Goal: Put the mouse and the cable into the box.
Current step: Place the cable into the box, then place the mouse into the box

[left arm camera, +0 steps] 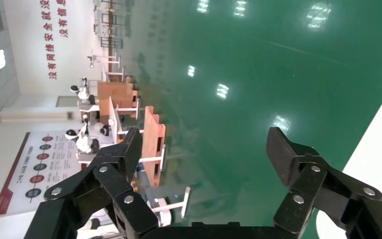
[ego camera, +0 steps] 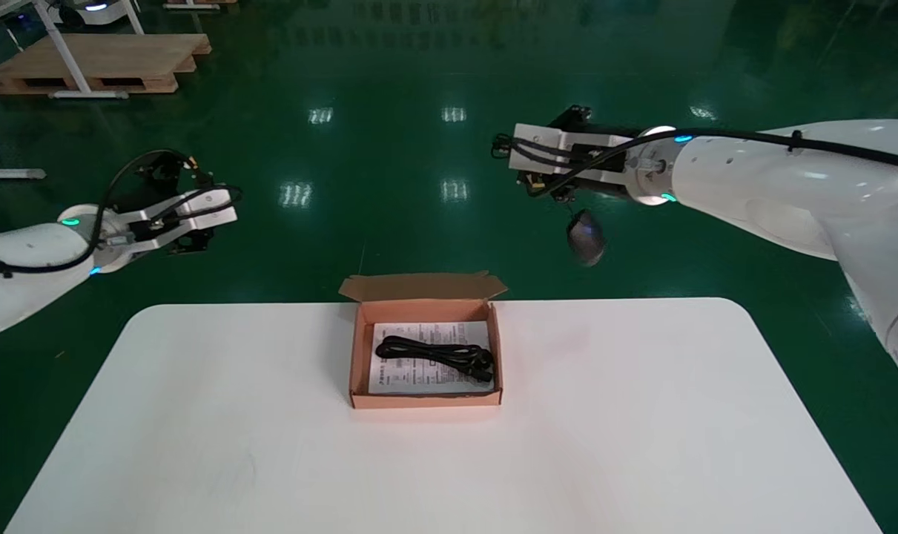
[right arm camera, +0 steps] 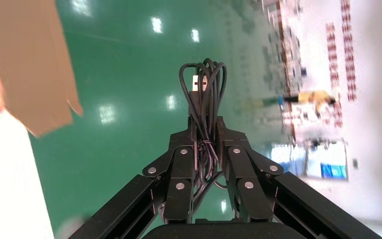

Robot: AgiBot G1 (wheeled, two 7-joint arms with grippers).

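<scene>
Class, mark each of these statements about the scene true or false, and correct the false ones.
1. A black cable lies inside the box. True.
2. The mouse rests on the table. False: it hangs in the air below the right gripper.
3. The left gripper has open fingers and holds nothing. True.
4. The box is closed. False: its flap is folded back and the inside shows.
5. The right gripper's fingers are shut on the bundled mouse cord. True.
</scene>
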